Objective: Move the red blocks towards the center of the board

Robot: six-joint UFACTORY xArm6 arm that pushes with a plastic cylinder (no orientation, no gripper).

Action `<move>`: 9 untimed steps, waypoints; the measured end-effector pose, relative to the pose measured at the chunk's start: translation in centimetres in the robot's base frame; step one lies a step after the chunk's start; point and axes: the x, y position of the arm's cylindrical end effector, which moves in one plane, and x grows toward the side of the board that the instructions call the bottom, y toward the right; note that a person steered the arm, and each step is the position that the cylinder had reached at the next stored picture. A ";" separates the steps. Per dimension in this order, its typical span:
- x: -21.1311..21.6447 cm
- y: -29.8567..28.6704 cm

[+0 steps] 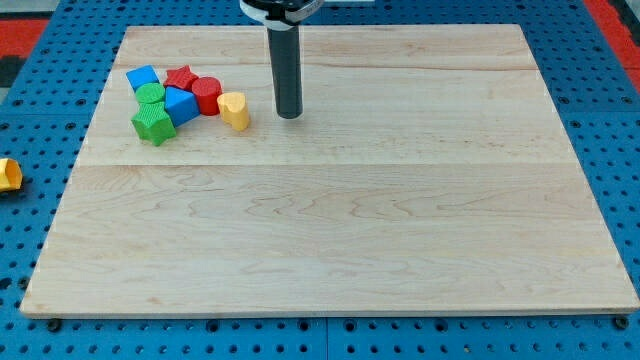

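Here we log a pale wooden bench (330, 240) on a blue pegboard (40, 150). All blocks on the wood sit bunched near the view's top-left corner, close to the bench's left and top edges; the rest of the wood, from centre to right and bottom edges, lies bare.

Cluster, left to right: blue cube (143, 79); red star block (181, 78) beside it; red cylinder (207, 95) touching the star's right side. Below those, a green block (150, 96), shape unclear, a second blue block (181, 104), and a green block (153, 123) lowest. A yellow heart-shaped block (234, 110) sits just right of the red cylinder. One yellow piece (9, 174) lies off the bench on the pegboard, at the view's left edge.

We carry no claw, only a dark rod, so nothing is gripped. Our tip (289, 115) rests on the wood, right of the yellow heart with a gap between. Both red blocks lie farther left of the tip, beyond the heart.
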 end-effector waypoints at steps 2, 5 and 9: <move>3.4 -1.9; -6.8 -9.2; -6.4 -18.4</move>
